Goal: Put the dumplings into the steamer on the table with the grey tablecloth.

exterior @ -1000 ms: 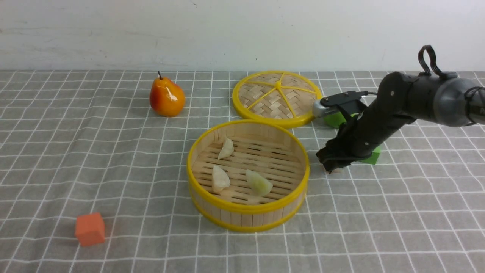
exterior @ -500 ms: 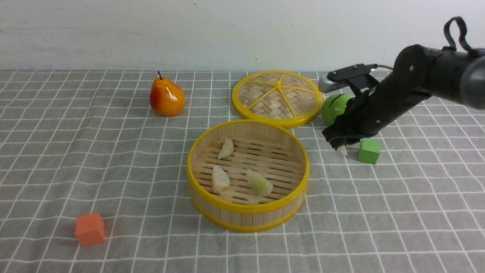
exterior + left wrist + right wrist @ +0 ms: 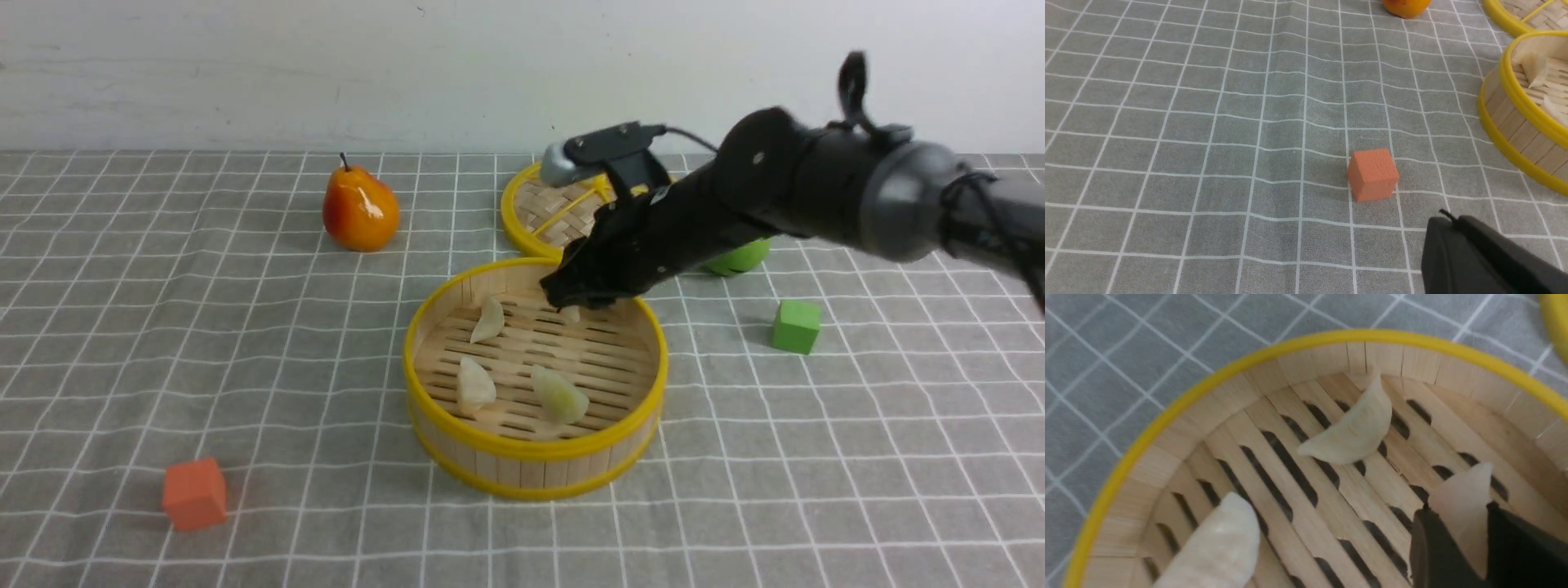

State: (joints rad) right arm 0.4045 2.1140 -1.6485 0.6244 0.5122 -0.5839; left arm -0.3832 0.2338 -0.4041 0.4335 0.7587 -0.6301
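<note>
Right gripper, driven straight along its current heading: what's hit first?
Probably the steamer, on its slatted floor, touched first by the held dumpling in the right gripper. The back dumpling lies beside that line, though depth is unclear.

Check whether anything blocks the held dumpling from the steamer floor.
Nothing visible. The right hand holds the fourth dumpling over a bare patch of the steamer; the nearest resting dumpling lies off to the side.

The steamer (image 3: 522, 469) shows matt pale wooden strips and smooth yellow rims, the grey tablecloth (image 3: 245, 343) is matt woven fabric, the dumplings (image 3: 476, 385) look smooth and faintly glossy, the pear (image 3: 359, 211) at upper left is shiny, and the orange cube (image 3: 193, 493) is matt, finely grained.
</note>
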